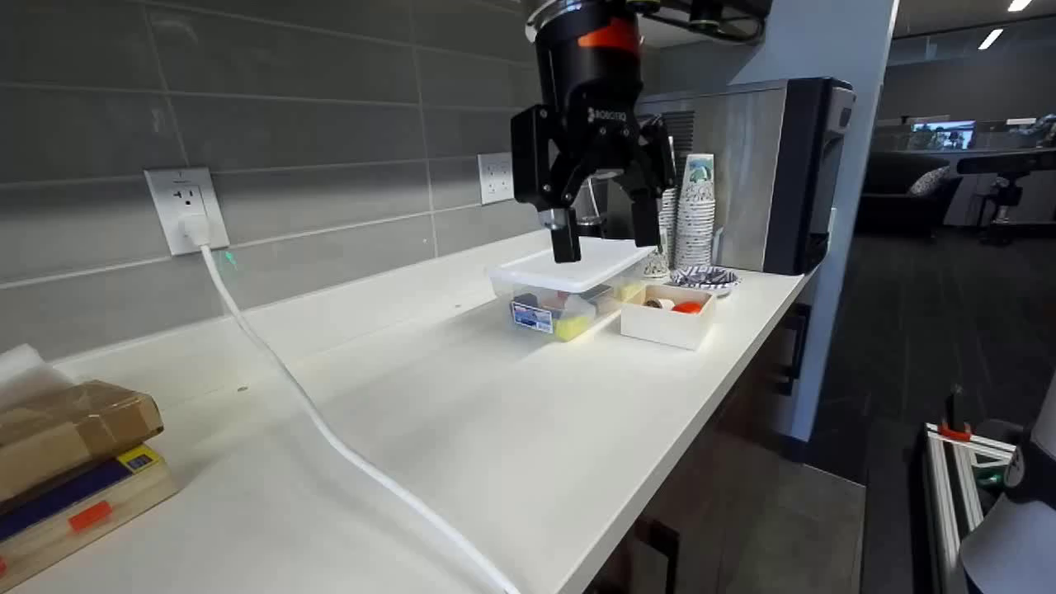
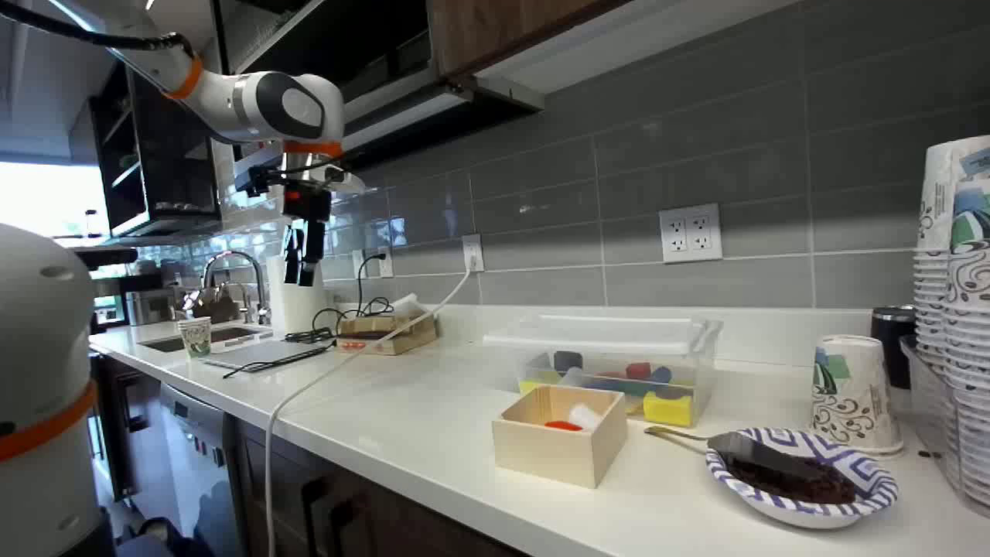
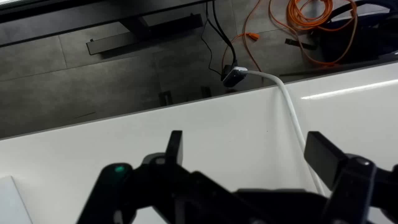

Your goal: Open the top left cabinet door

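Cabinet (image 2: 503, 31), brown and wood-grained, its top out of view, hangs above the bench (image 2: 433, 394); also over the bench, the end effector (image 1: 606, 239) is empty, its 2 fingers (image 3: 325, 160) wide apart.

End effector (image 1: 606, 234) above counter (image 1: 462, 404)

In an exterior view, storage bin (image 2: 588, 340) is sitting on countertop (image 2: 433, 410), behind box (image 2: 541, 452). Right of box, what may be a cake server (image 2: 762, 456) is resting partly in paper bowl (image 2: 820, 514). Paper cup (image 2: 855, 394) is standing behind bowl; cup stack (image 2: 967, 309) is standing farther right. Power cable (image 2: 271, 464) is running left of bin.
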